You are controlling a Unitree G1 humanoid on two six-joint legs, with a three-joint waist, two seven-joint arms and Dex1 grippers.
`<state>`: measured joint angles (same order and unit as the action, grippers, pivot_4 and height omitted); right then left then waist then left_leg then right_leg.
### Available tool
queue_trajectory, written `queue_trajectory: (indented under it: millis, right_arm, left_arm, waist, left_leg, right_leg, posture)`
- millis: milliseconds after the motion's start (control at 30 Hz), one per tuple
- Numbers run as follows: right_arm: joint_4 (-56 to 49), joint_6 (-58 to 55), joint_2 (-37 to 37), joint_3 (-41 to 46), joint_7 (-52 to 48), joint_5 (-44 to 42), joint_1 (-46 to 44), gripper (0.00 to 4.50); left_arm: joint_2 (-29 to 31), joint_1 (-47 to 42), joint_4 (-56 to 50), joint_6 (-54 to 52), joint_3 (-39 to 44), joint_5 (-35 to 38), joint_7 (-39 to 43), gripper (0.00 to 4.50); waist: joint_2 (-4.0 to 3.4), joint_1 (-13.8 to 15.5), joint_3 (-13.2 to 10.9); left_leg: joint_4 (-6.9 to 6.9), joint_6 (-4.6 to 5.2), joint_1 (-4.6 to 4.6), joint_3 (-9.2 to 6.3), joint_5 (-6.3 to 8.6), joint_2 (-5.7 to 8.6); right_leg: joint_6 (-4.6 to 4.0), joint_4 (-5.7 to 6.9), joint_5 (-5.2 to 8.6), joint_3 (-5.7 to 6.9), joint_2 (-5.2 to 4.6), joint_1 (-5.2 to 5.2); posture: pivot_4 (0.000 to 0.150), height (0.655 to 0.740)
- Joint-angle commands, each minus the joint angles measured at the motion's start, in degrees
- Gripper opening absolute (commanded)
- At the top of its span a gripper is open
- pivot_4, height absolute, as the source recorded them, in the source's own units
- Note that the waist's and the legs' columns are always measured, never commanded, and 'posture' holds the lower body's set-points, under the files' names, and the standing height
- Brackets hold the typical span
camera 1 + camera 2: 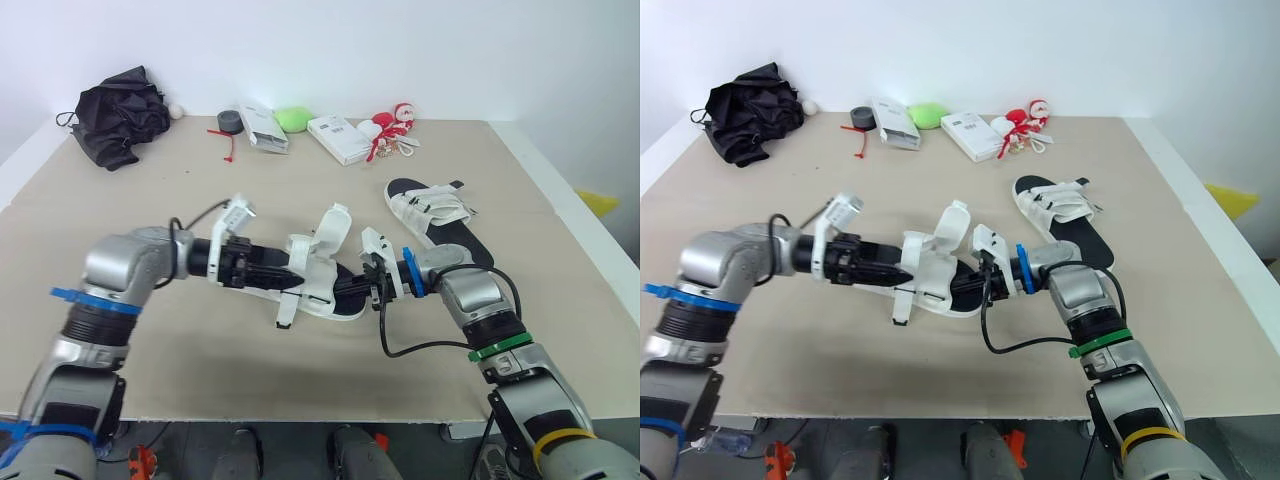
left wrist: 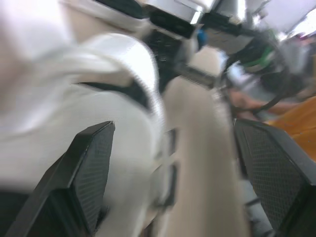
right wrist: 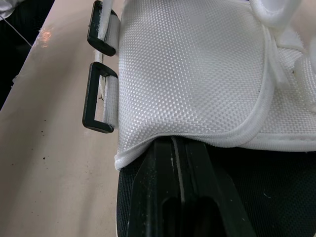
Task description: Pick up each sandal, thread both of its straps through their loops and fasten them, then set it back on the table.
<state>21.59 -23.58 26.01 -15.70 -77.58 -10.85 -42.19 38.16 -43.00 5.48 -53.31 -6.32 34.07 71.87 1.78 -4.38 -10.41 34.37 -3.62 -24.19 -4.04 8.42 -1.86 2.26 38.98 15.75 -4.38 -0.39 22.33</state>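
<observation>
A white-strapped sandal with a black sole [image 1: 318, 268] lies mid-table between my two grippers, its straps standing up loose. My left gripper [image 1: 276, 268] reaches it from the left and is open, its fingers [image 2: 86, 180] spread wide beside the white upper. My right gripper [image 1: 352, 286] comes in from the right and is shut. Its fingers [image 3: 178, 197] lie on the black footbed, tips tucked under the white upper [image 3: 197, 69]. Two black loops [image 3: 98, 101] hang at that upper's edge. A second sandal [image 1: 432, 214] lies flat further back on the right.
Along the far edge sit a crumpled black bag [image 1: 118, 115], a grey tape roll [image 1: 229, 122], two white boxes [image 1: 262, 128] [image 1: 340, 138], a green object [image 1: 292, 118] and a red-and-white toy [image 1: 392, 125]. The table's right edge [image 1: 565, 205] runs close to the second sandal.
</observation>
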Motion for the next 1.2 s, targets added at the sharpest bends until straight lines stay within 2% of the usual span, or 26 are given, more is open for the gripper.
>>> queue_trajectory:
  millis: [33, 133, 200, 367, 500, 633, 967, 1000, 1033, 1133, 1200]
  right_arm:
    - [1.5, -1.3, 0.4, -2.5, -0.1, 1.8, 2.1, 0.0]
    - [1.8, -1.2, 0.4, -2.3, -0.1, 1.6, 1.9, 0.0]
    - [1.9, -1.0, 0.2, -2.4, -0.1, 1.6, 1.9, 0.0]
    - [2.1, -1.1, 0.0, -2.4, -0.3, 1.7, 1.7, 0.0]
    - [2.2, -1.1, 0.0, -2.4, -0.4, 1.7, 1.5, 0.0]
    - [1.5, -1.4, 0.3, -2.2, -0.3, 1.5, 1.7, 0.0]
    - [0.8, -1.9, 0.5, -2.0, 0.2, 1.4, 2.2, 0.0]
    - [0.7, -1.9, 0.4, -2.0, 0.3, 1.4, 2.2, 0.0]
    - [0.7, -1.9, 0.4, -2.0, 0.3, 1.4, 2.2, 0.0]
    - [0.7, -1.9, 0.4, -1.9, 0.4, 1.3, 2.2, 0.0]
    - [0.7, -1.9, 0.4, -2.0, 0.4, 1.3, 2.2, 0.0]
  left_arm:
    - [4.9, 0.2, -3.6, 2.4, 5.0, 1.7, 2.5, 3.94]
    - [9.9, 9.1, -14.1, -3.4, 10.3, 8.1, 3.9, 3.94]
    - [10.8, 16.3, -19.1, -1.2, 9.9, 7.3, 2.9, 3.94]
    - [9.2, 23.4, -22.1, 4.8, 8.2, 3.8, -0.1, 3.94]
    - [6.5, 24.8, -20.9, 9.5, 6.7, 1.5, -2.3, 3.94]
    - [3.6, 26.4, -19.4, 19.0, 1.8, -5.1, -3.6, 3.94]
    - [-0.1, 26.7, -16.9, 23.3, -3.0, -7.5, -3.5, 3.94]
    - [-0.5, 26.5, -16.5, 24.1, -3.3, -7.9, -3.6, 3.71]
    - [-1.0, 26.3, -16.0, 24.7, -3.5, -8.4, -4.2, 3.71]
    - [-1.6, 26.0, -15.1, 24.7, -3.2, -8.6, -5.3, 2.46]
    - [-1.8, 26.1, -14.8, 24.9, -3.1, -8.8, -5.4, 2.01]
  waist:
    - [0.01, 0.0, 0.0]
    - [0.0, -0.4, 0.0]
    - [-0.01, -0.5, 0.0]
    - [0.03, 0.0, 0.0]
    - [0.03, 0.1, 0.0]
    - [0.03, 0.1, 0.0]
    - [0.03, 0.2, 0.0]
    - [0.03, 0.2, 0.0]
    - [0.03, 0.2, 0.0]
    - [0.03, 0.2, 0.0]
    - [0.03, 0.2, 0.0]
  left_leg:
    - [0.0, 0.0, -0.02, 0.0, 0.0, 0.0]
    - [0.01, 0.0, -0.02, 0.0, 0.0, 0.0]
    - [-0.05, -0.04, -0.01, 0.1, 0.1, -0.06]
    - [-0.04, -0.01, 0.01, 0.03, 0.15, -0.06]
    - [0.04, 0.0, 0.07, 0.04, 0.12, -0.08]
    - [0.05, 0.0, 0.08, 0.06, 0.11, -0.08]
    - [0.02, 0.0, 0.06, 0.08, 0.13, -0.07]
    - [0.02, 0.0, 0.06, 0.08, 0.13, -0.07]
    - [0.02, 0.0, 0.06, 0.08, 0.13, -0.07]
    - [0.02, 0.0, 0.06, 0.08, 0.13, -0.07]
    - [0.02, 0.0, 0.06, 0.08, 0.13, -0.07]
  right_leg:
    - [0.01, 0.0, 0.0, 0.0, -0.02, 0.01]
    - [0.02, 0.0, 0.01, 0.0, -0.02, 0.01]
    - [-0.02, 0.0, 0.1, -0.09, -0.02, 0.06]
    - [-0.07, 0.03, 0.17, 0.0, -0.02, 0.02]
    - [-0.17, 0.03, 0.12, 0.01, -0.02, -0.02]
    - [-0.26, 0.03, 0.15, 0.01, -0.02, -0.02]
    - [-0.12, 0.02, 0.12, -0.02, -0.01, -0.01]
    - [-0.12, 0.03, 0.12, -0.02, 0.0, -0.01]
    - [-0.12, 0.03, 0.12, -0.02, 0.0, -0.01]
    - [-0.12, 0.03, 0.12, -0.02, 0.0, -0.01]
    - [-0.12, 0.03, 0.12, -0.02, 0.0, -0.01]
  posture:
    - [0.15, 0.738]
    - [0.15, 0.738]
    - [0.15, 0.738]
    - [0.15, 0.738]
    - [0.15, 0.738]
    - [0.15, 0.738]
    - [0.15, 0.738]
    - [0.15, 0.738]
    - [0.15, 0.738]
    - [0.15, 0.738]
    - [0.15, 0.738]
